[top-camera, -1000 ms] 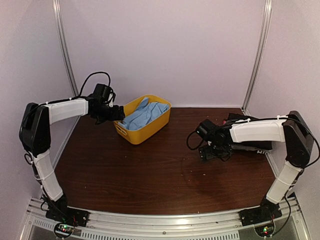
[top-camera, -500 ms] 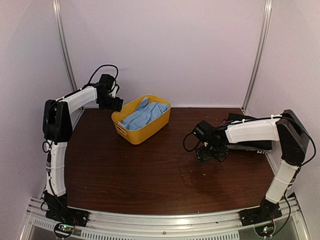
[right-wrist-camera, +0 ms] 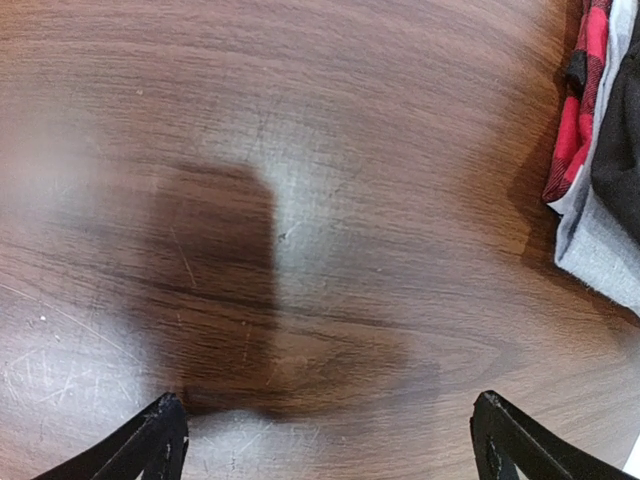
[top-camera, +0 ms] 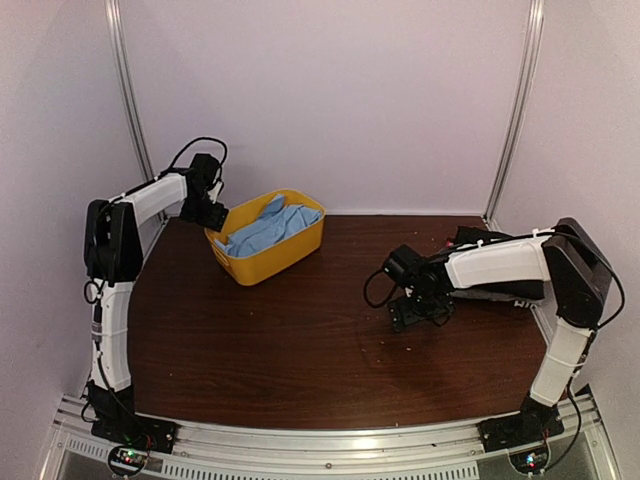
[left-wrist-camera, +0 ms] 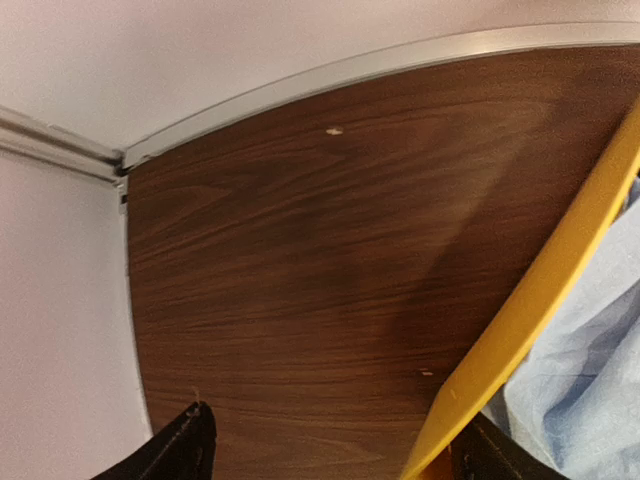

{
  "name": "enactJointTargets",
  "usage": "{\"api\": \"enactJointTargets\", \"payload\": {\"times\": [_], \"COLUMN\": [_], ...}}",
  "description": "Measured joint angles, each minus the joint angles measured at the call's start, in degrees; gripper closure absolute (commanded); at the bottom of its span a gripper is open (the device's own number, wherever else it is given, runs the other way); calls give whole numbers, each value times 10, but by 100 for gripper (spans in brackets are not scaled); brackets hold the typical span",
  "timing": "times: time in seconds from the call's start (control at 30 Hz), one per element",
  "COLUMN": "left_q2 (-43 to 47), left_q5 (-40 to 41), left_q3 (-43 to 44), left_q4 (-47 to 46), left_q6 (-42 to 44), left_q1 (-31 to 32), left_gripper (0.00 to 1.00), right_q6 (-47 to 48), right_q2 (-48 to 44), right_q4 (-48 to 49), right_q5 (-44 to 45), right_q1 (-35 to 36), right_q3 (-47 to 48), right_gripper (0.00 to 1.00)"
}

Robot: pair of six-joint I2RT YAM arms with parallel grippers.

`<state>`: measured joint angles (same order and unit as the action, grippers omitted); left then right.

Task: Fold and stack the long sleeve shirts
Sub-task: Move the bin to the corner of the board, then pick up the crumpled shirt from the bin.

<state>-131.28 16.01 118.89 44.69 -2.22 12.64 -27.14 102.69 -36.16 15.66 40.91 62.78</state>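
Observation:
A light blue shirt (top-camera: 266, 228) lies crumpled in the yellow bin (top-camera: 268, 262) at the back left; it also shows in the left wrist view (left-wrist-camera: 590, 380). My left gripper (top-camera: 212, 214) is open and straddles the bin's left rim (left-wrist-camera: 540, 300), one finger inside and one outside (left-wrist-camera: 340, 455). My right gripper (top-camera: 411, 311) is open and empty just above bare table (right-wrist-camera: 335, 440). A pile of dark clothes (top-camera: 505, 292) lies at the right, mostly hidden by my right arm. The right wrist view shows black cloth (right-wrist-camera: 620, 130) and grey cloth (right-wrist-camera: 600, 250) in it.
A red and black plaid cloth (right-wrist-camera: 590, 80) lies in the pile at the right. The enclosure walls stand close behind the bin, with the back left corner (left-wrist-camera: 120, 165) near my left gripper. The brown table (top-camera: 300, 340) spreads between the arms.
The yellow bin has slid left and turned, with my left gripper lower at its rim. My right gripper has shifted slightly left and stays open.

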Motion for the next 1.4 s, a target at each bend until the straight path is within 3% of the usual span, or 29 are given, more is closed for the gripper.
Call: {"api": "enactJointTargets", "payload": {"times": [0.13,0.27,0.47,0.57,0.73,0.9,1.13,1.4], "left_q2": [-26,-83,-85,-23,166,311,316,271], "left_q5": [62,109,83,7,-108,-172,-221,-263], "left_q3": [49,151,182,108,-100,-270,-402,-411], "left_q4": [4,0,-12,-33,-82,-144,-188,-216], "left_q6": [8,4,-37,-66,-119,-151,-190,-213], "left_q1": [-47,-101,-139,-134,-110,-70,-14,1], "left_gripper": [11,6,2,2,5,11,21,21], "right_q6": [2,2,1,0,0,0,0,-2], "right_q2": [12,20,25,31,38,38,38,38], "right_q4": [-1,0,0,0,0,0,6,16], "right_q5": [-4,-5,-7,-7,-9,-9,-9,-13], "right_q1": [0,3,14,19,29,32,35,39], "right_q3": [10,21,28,35,44,44,44,39], "right_gripper": [0,0,0,0,0,0,0,0]}}
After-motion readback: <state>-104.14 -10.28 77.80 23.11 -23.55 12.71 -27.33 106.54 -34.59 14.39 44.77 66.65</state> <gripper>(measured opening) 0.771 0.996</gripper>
